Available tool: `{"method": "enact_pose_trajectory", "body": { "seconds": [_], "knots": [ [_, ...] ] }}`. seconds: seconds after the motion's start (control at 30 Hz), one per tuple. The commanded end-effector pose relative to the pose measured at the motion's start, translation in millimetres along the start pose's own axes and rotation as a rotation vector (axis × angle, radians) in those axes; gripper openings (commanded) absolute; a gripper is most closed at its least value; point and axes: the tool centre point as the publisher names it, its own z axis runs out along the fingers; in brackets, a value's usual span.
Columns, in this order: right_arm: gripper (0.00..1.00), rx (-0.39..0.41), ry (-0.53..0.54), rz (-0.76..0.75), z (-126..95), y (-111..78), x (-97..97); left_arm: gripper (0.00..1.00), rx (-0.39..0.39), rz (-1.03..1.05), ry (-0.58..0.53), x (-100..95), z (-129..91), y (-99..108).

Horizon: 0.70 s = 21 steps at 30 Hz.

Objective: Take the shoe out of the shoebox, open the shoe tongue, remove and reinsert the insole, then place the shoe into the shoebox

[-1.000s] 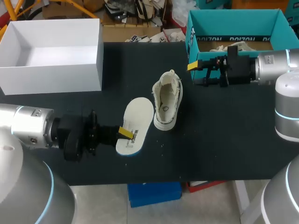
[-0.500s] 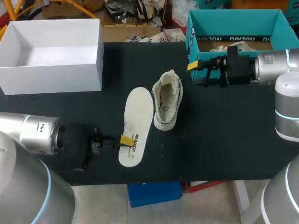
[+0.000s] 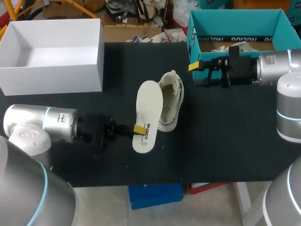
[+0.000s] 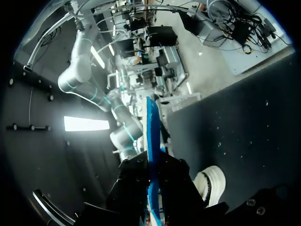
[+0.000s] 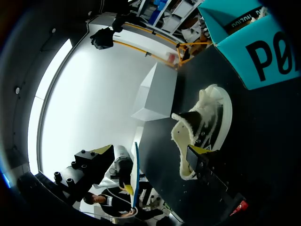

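A white insole (image 3: 148,113) with a blue underside is held near its heel end by my left gripper (image 3: 139,129), which is shut on it. The insole is tilted up and overlaps the left side of the cream shoe (image 3: 170,101), which stands on the black table. In the left wrist view the insole (image 4: 151,136) shows edge-on between the fingers, with the shoe (image 4: 210,181) beside it. My right gripper (image 3: 197,74) hangs open and holds nothing, right of the shoe and in front of the teal shoebox (image 3: 195,35). From the right wrist, the shoe (image 5: 202,125) lies ahead of the right gripper (image 5: 150,150).
A white open box (image 3: 89,70) stands at the back left. Another shoe lies inside the teal shoebox. The table's front edge runs beneath my left arm (image 3: 51,125).
My left arm has swung right, lowering the insole, tilting it up and bringing it against the shoe's left side. The right arm has not moved.
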Motion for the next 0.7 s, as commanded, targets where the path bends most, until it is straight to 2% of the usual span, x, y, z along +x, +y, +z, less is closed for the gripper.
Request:
{"method": "enact_pose_trajectory", "body": {
  "seconds": [0.03, 0.43, 0.7],
  "knots": [
    [1.00, -0.003, 0.000, 0.000, 1, -0.8, -0.4, 0.00, 0.027, 0.004, -0.002, 15.4, 23, 37],
    [1.00, -0.003, 0.000, 0.000, 1, -0.8, -0.4, 0.00, -0.006, 0.032, 0.007, 30.0, 50, 88],
    [1.00, -0.003, 0.000, 0.000, 1, -0.8, -0.4, 0.00, -0.021, 0.036, -0.006, 19.8, 54, 101]
  ]
}}
